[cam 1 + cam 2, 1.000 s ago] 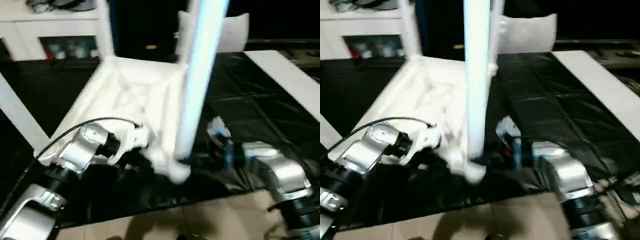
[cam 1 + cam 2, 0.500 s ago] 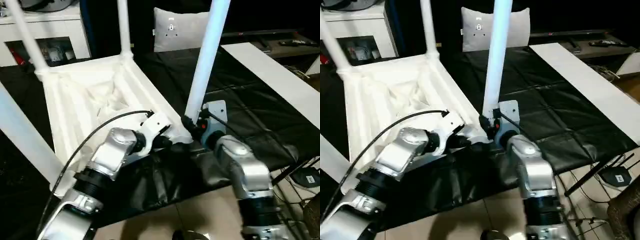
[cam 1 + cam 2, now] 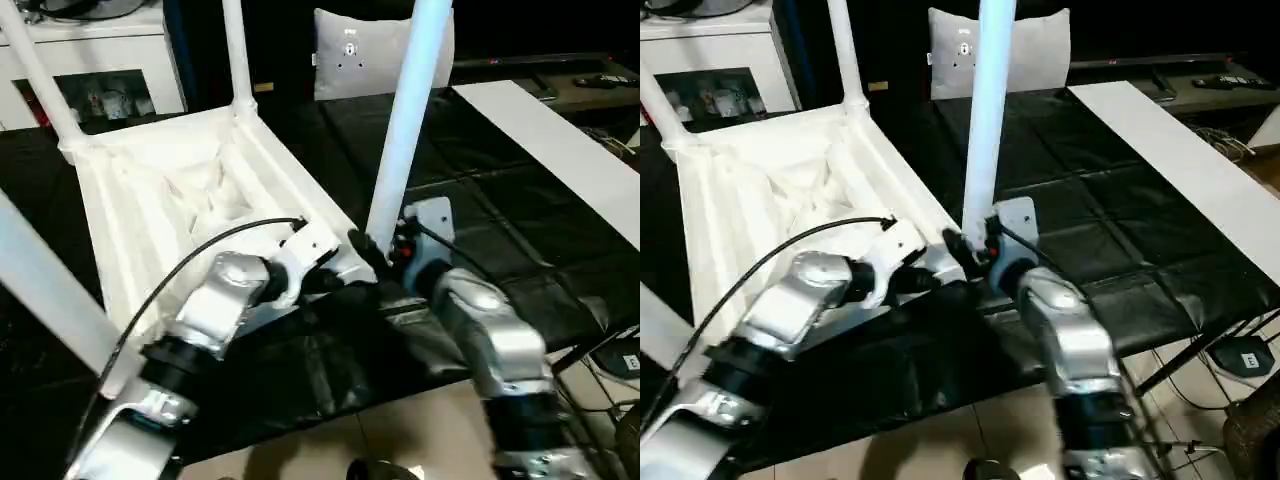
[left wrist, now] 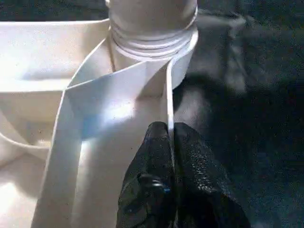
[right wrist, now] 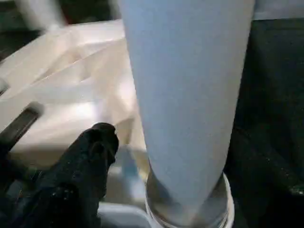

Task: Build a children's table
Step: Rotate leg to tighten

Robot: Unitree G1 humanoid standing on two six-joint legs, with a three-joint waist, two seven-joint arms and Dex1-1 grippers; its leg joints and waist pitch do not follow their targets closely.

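Observation:
The children's table lies upside down on a black mat. Its white tabletop [image 3: 180, 190] faces down with the ribbed underside showing, and white legs stand up from its corner sockets. The nearest right leg [image 3: 405, 120] rises from the corner socket [image 4: 152, 42] in front of me. My left gripper [image 4: 170, 137] is shut on the tabletop's thin rim just beside that socket. My right gripper [image 3: 372, 250] is at the foot of the same leg. It is open: one black finger [image 5: 95, 147] stands a little off the leg [image 5: 190, 95].
A grey-white pillow-like bag [image 3: 350, 60] stands at the back. A flat white board strip [image 3: 550, 150] lies on the black mat [image 3: 480, 220] to the right. A white cabinet [image 3: 90, 60] is at the back left. Tiled floor and cables lie by the mat's front right edge.
The head camera swung and then steadied. My right gripper's fingers have spread away from the foot of the leg. The left gripper keeps its pinch on the rim.

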